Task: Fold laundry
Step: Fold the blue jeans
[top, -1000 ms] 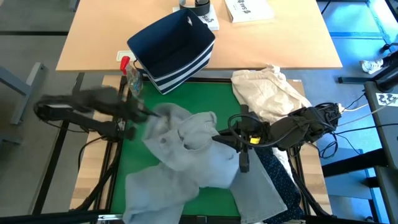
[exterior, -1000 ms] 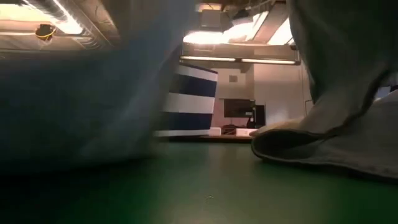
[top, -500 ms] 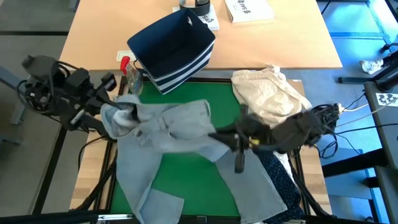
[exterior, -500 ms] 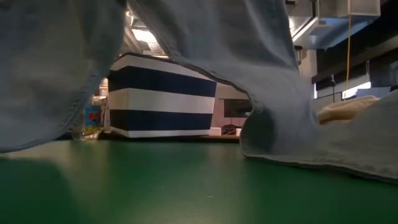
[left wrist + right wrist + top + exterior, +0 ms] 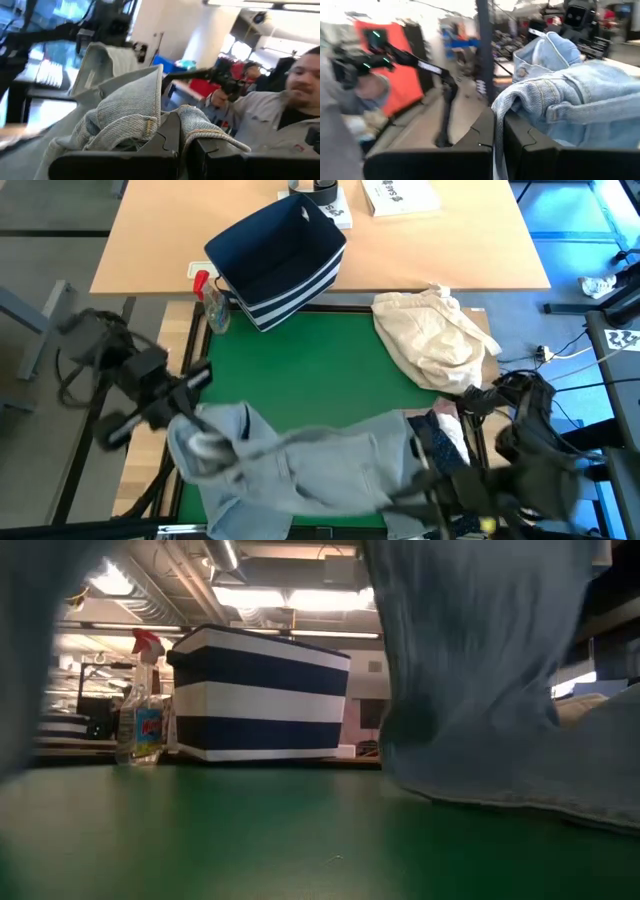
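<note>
- Left gripper [image 5: 180,145] was clamped tight on the light grey jeans [image 5: 320,465] over the table's [image 5: 330,370] near-left part.
- Right gripper [image 5: 499,140] pinched the jeans' other end.

Light grey-blue denim jeans [image 5: 320,465] lie over the near part of a green mat [image 5: 330,370]. Far left stands a navy bin [image 5: 280,260] with white stripes, beside a clear spray bottle [image 5: 142,700] with a red top. Cream-beige cloth [image 5: 435,335] lies far right; near right, apparently navy dotted fabric [image 5: 452,465].
</note>
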